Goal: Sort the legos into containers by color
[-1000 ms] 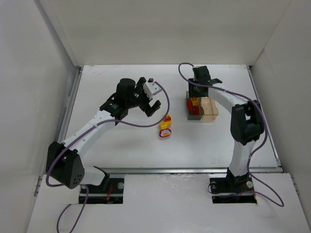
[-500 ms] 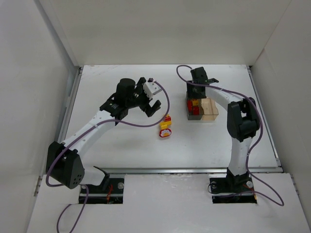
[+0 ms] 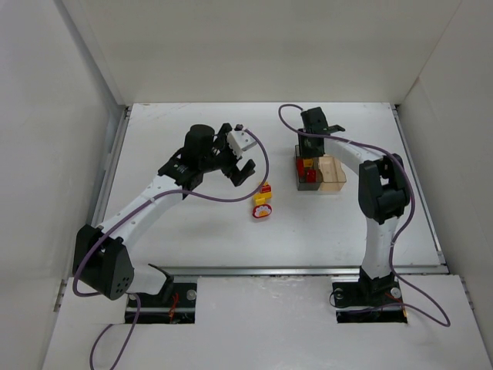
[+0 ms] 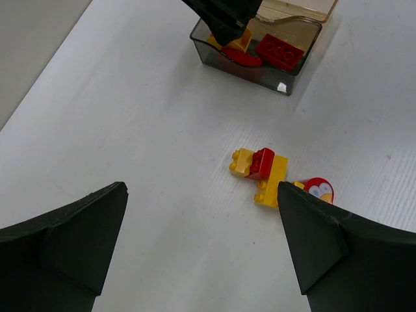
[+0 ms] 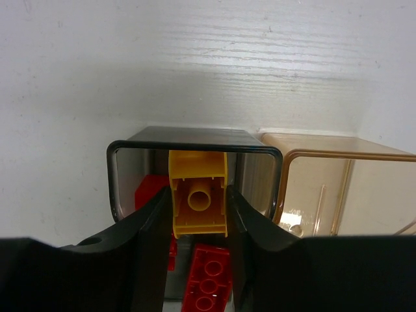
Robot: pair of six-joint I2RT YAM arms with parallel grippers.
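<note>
light, stiff and slick, the yellow brick (image 5: 197,195) sits clenched by its flat sides in the right pincer (image 5: 198,211) over the smoky grey box (image 5: 195,134) holding red bricks (image 5: 209,276); the left pincer (image 4: 201,193) hangs released.

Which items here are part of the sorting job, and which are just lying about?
Job: yellow brick, held at the grey box; red bricks inside it; amber box; loose yellow-and-red bricks; round red brick.
Lying about: purple cables; metal rail.
</note>
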